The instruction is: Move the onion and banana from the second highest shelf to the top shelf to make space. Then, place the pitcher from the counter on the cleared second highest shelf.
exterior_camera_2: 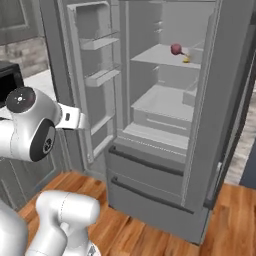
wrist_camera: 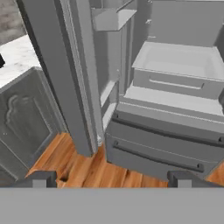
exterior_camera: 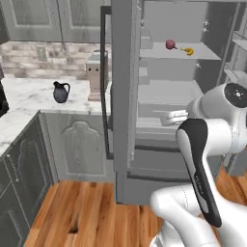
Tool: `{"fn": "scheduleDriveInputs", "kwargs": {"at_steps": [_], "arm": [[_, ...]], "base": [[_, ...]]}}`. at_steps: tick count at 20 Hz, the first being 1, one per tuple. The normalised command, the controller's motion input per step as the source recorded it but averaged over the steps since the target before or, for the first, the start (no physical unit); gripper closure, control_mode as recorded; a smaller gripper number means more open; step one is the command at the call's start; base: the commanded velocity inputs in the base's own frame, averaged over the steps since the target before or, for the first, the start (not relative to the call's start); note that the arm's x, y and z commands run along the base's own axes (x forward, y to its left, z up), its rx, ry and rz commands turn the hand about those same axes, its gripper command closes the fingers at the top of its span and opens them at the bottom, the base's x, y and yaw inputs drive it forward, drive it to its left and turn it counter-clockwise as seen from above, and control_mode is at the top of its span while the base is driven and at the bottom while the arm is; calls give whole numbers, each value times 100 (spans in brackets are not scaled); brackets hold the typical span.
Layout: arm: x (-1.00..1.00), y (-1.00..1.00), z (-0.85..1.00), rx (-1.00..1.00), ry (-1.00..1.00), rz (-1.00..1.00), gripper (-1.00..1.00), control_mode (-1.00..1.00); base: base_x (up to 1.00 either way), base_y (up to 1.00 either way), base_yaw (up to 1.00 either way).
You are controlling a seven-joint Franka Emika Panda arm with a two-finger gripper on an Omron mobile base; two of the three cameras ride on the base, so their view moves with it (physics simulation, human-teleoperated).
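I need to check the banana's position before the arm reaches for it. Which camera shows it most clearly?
The left base view: the banana lies unobstructed on its fridge shelf, right of the onion. In the right base view the banana is visible too, but looks smaller.

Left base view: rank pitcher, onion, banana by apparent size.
1. pitcher, on the counter, clearly largest.
2. onion and banana look about alike on their shelf, too close to rank. Both sit farther back, which may shrink them.

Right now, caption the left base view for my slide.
Fridge open: onion and banana share a shelf; pitcher waits on the counter.
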Motion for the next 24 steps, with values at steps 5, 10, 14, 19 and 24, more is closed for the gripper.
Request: {"fn": "scheduleDriveInputs", "kwargs": {"at_steps": [5, 10, 14, 19, 24], "arm": [[0, 0, 0, 0, 0, 0, -100, 100], [0, 0, 0, 0, 0, 0, -100, 100], [0, 0, 0, 0, 0, 0, -100, 100], [0, 0, 0, 0, 0, 0, -100, 100], [0, 0, 0, 0, 0, 0, -100, 100]], "base": [[-25, 66, 40], [-7, 92, 35], [21, 87, 19], [64, 62, 0], [53, 9, -25]]}}
